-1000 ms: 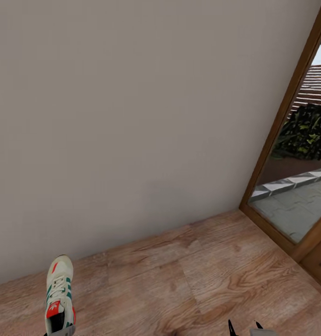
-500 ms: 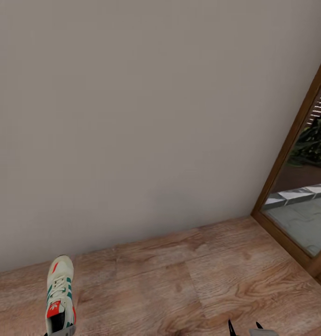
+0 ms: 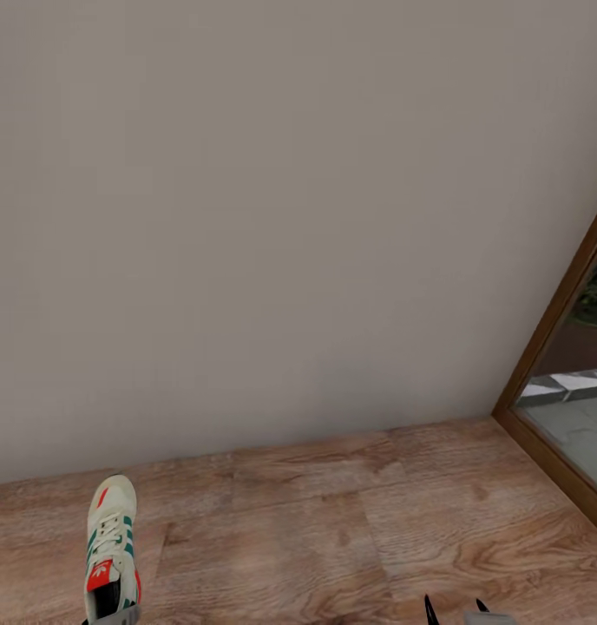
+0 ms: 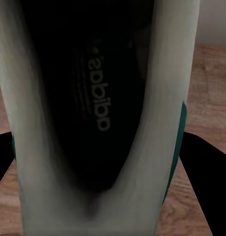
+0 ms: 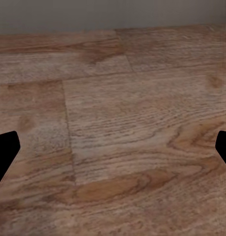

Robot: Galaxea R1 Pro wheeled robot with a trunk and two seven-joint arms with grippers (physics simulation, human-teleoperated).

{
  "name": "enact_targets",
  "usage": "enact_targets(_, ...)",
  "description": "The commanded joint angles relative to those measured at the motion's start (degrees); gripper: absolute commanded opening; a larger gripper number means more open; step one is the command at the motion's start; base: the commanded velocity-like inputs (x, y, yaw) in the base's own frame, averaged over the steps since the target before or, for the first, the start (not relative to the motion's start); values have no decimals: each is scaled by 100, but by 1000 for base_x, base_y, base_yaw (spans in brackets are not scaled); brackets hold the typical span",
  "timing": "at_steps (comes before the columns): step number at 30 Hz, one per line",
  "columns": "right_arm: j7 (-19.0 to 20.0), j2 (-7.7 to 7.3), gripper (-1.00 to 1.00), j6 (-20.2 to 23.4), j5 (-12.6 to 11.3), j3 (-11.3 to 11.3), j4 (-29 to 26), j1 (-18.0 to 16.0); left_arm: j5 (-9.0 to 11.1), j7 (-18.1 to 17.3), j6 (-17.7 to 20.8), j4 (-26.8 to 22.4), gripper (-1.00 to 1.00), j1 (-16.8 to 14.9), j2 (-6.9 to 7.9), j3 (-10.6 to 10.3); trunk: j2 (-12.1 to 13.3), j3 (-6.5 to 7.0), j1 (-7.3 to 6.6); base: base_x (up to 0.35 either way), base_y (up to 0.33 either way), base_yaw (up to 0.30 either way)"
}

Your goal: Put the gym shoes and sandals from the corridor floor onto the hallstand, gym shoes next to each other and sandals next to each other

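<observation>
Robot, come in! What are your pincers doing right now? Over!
Left pincer shut on gym shoe, held above corridor floor. Right pincer open, holding nothing. Plain wall ahead, nothing in the way.

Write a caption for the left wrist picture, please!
Gym shoe held between the left gripper's fingers.

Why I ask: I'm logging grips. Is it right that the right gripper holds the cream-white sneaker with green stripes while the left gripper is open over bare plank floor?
No, the sides are swapped. The left wrist view shows the cream-white sneaker with green stripes between the left gripper fingers; the right gripper is open over the plank floor.
</observation>
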Motion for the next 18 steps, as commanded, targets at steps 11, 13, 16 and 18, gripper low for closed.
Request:
enact_targets(11, -2, 1, 100, -16, 19, -13, 9, -2, 24, 5, -18, 5, -100, -4, 2, -10, -2, 69, -1, 0, 0, 208)
enact_targets(13, -2, 1, 100, -16, 19, -13, 10, -2, 24, 5, -18, 5, -100, -4, 2, -10, -2, 82, -1, 0, 0, 209)
enact_targets(16, -2, 2, 100, -16, 19, -12, 10, -2, 24, 5, -18, 5, -100, -4, 1, -10, -2, 102, -1, 0, 0, 209)
enact_targets(18, -2, 2, 100, -16, 19, -12, 10, -2, 24, 5, -18, 5, -100, -4, 0, -10, -2, 115, -1, 0, 0, 208)
